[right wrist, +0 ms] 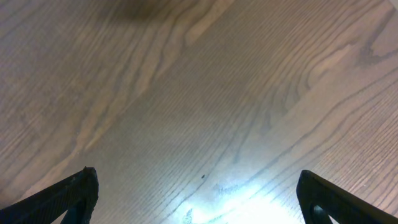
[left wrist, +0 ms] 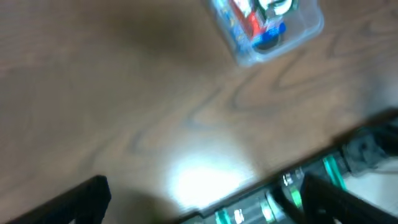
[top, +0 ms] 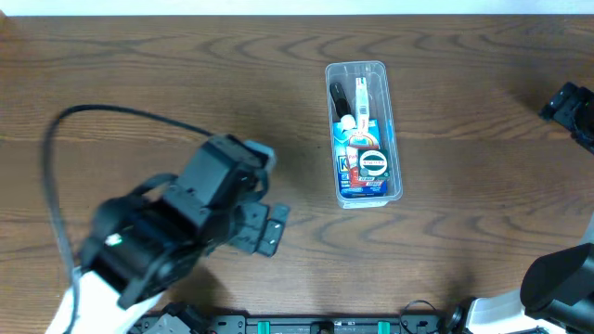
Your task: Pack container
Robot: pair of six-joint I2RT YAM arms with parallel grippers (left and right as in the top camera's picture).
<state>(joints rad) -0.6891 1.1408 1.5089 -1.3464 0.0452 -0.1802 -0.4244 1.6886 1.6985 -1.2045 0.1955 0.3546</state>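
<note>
The clear plastic container [top: 364,134] stands on the wooden table right of centre, long side running front to back. It holds several small items, among them a black one, a white one and blue-and-red packets. Its near end shows blurred in the left wrist view [left wrist: 267,28]. My left gripper [top: 264,225] is open and empty, high over the table to the container's left and front; its fingers show wide apart in the left wrist view [left wrist: 205,199]. My right gripper [right wrist: 199,193] is open and empty above bare wood; its arm [top: 561,278] sits at the front right corner.
My right gripper hovers at the table's right edge. The left arm's cable [top: 56,148] loops over the left of the table. A black rail with green clips [top: 334,325] runs along the front edge, also in the left wrist view [left wrist: 292,193].
</note>
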